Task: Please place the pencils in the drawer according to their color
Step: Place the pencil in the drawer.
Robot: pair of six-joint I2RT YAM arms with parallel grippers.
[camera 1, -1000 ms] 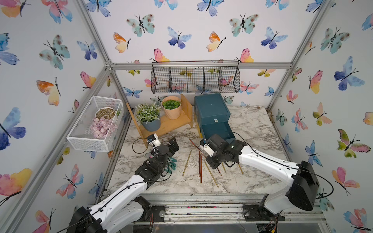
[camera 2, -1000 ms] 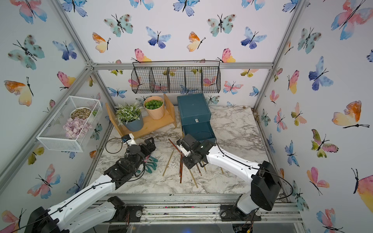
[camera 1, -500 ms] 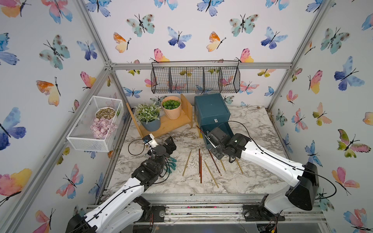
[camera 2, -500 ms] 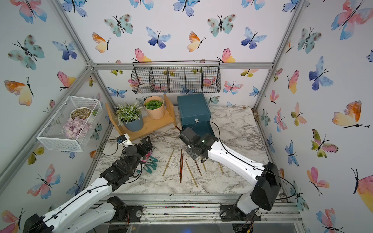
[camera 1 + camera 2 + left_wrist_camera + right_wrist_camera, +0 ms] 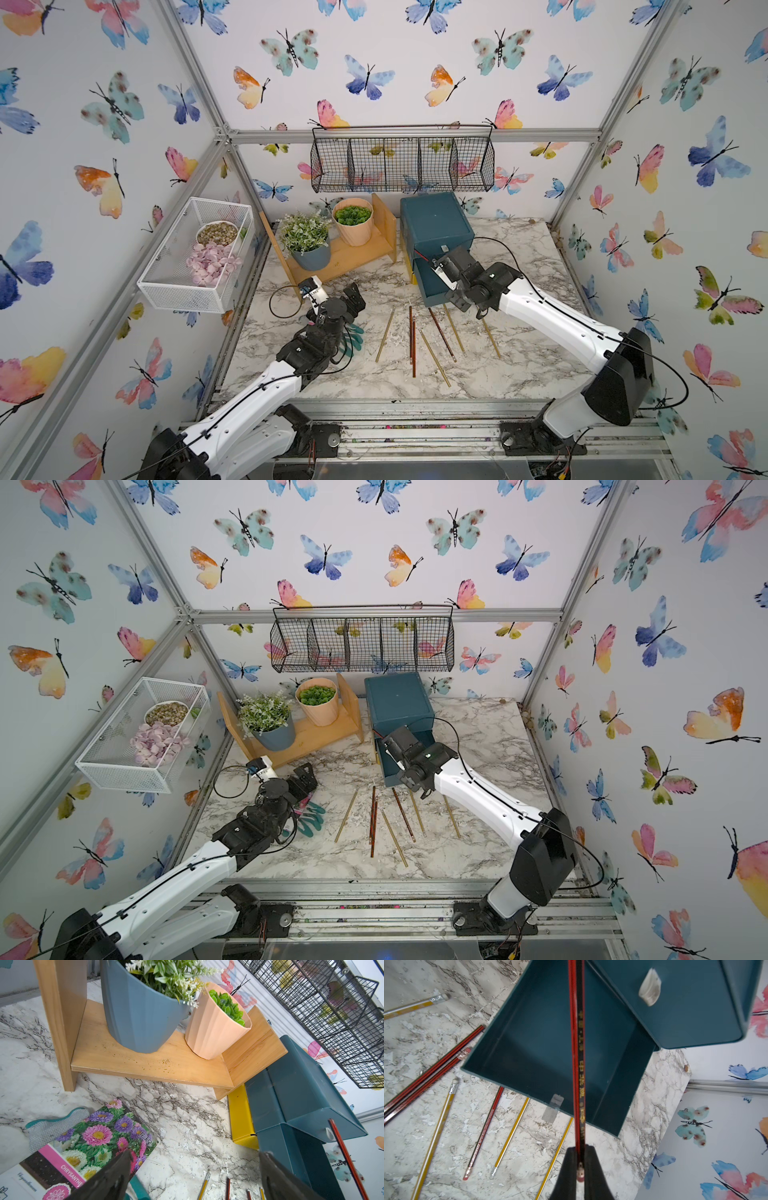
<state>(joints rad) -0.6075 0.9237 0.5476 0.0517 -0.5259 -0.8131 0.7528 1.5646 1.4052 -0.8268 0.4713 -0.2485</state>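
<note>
The drawer chest stands at the back, dark teal, with its middle drawer pulled out and empty and the yellow lowest one slightly out. My right gripper hovers over the open drawer, shut on the eraser end of a red-and-black pencil that points across the drawer towards the chest. Several gold and reddish-brown pencils lie on the marble in front of the chest. My left gripper is open and empty, low over the marble left of the pencils.
A flower seed packet and teal gloves lie under my left arm. A wooden shelf with two potted plants stands left of the chest. A white mesh basket hangs on the left wall, a black wire basket on the back wall.
My right gripper has carried the red-and-black pencil from above the loose pencils back to over the open drawer. The left arm has shifted slightly left and stayed open.
</note>
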